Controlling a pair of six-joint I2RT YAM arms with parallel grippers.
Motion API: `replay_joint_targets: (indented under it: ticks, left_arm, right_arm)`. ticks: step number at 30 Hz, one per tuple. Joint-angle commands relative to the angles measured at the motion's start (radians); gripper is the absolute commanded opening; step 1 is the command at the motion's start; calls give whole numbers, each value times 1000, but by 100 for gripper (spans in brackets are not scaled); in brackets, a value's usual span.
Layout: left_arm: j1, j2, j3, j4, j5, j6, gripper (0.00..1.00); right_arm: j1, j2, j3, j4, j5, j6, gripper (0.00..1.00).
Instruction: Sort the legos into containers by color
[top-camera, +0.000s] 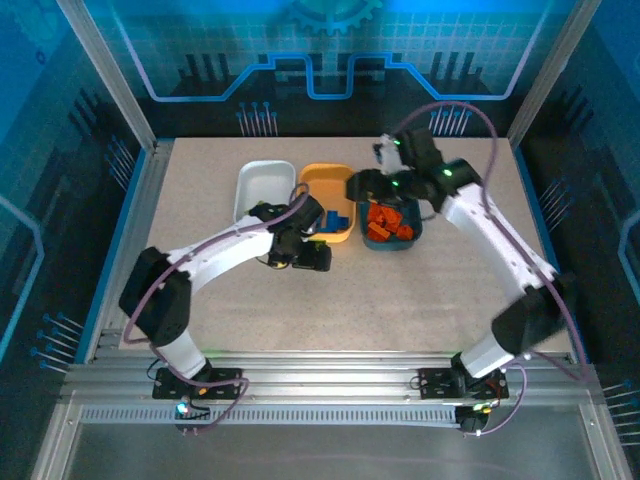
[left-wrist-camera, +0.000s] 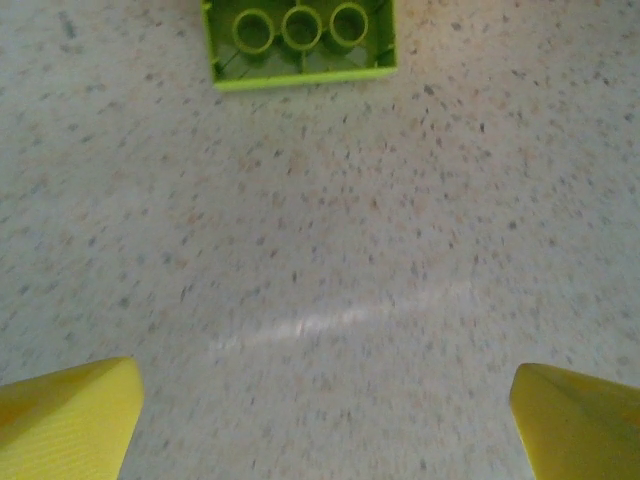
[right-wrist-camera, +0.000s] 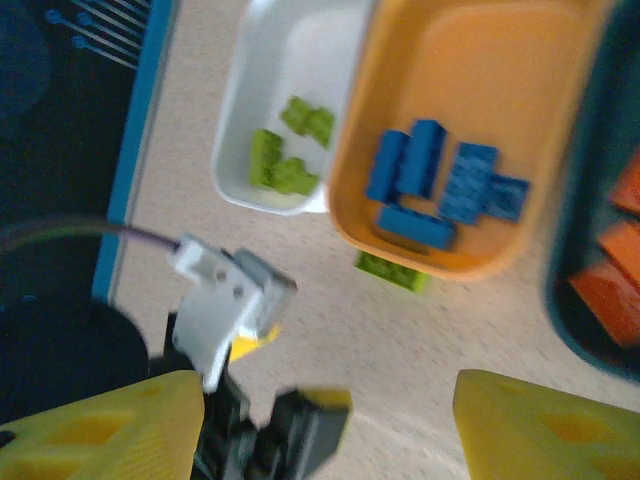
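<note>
- The left tool (left-wrist-camera: 320, 425) is spread wide. Its two yellow fingertips (left-wrist-camera: 65, 420) sit in the lower corners of the left wrist view, both cut off by the frame edges, with bare speckled worktop (left-wrist-camera: 320, 250) between them.
- A loose lime green lego (left-wrist-camera: 300, 45) lies at the top of that view with its hollow underside up and three round tubes showing. Its far part is cut off by the top edge, and it is well apart from the fingertips.
- In the right wrist view this lego lies just below the near rim of the orange tray (right-wrist-camera: 470, 80). Whether it touches the rim or sits partly under it cannot be told.
- The right tool (right-wrist-camera: 325, 430) is also wide and grips nothing. Its fingers are blurred yellow wedges in the lower corners of the frame.
- The white tray (right-wrist-camera: 300, 60), at upper centre, holds a small clump of lime green legos (right-wrist-camera: 285, 150). Blur makes the count unclear.
- The orange tray holds about five blue legos (right-wrist-camera: 435, 185) lying close together.
- The dark teal tray (right-wrist-camera: 590, 180) is cut off by the right edge of the frame, so only parts of its orange legos (right-wrist-camera: 620, 270) show.
- In the top view the left arm (top-camera: 230, 250) lies across the near rims of the white and orange trays and hides part of the blue legos.
</note>
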Motion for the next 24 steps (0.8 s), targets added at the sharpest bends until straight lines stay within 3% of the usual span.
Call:
replay_joint_targets:
  ticks: [1,7,24]
  left_arm:
    - [-20,69,16,90,-102,-37,95]
    - [-21,170,28,160,-173,-8,94]
    - [45,342,132,225,-200,46,90]
  right_arm:
    - [-45,-63,-156,-9,-11,-24,69]
    - [-95,-148,-250,-29,-28,-34,70]
    - [-108,-89,-244,-34,-94,-3,70]
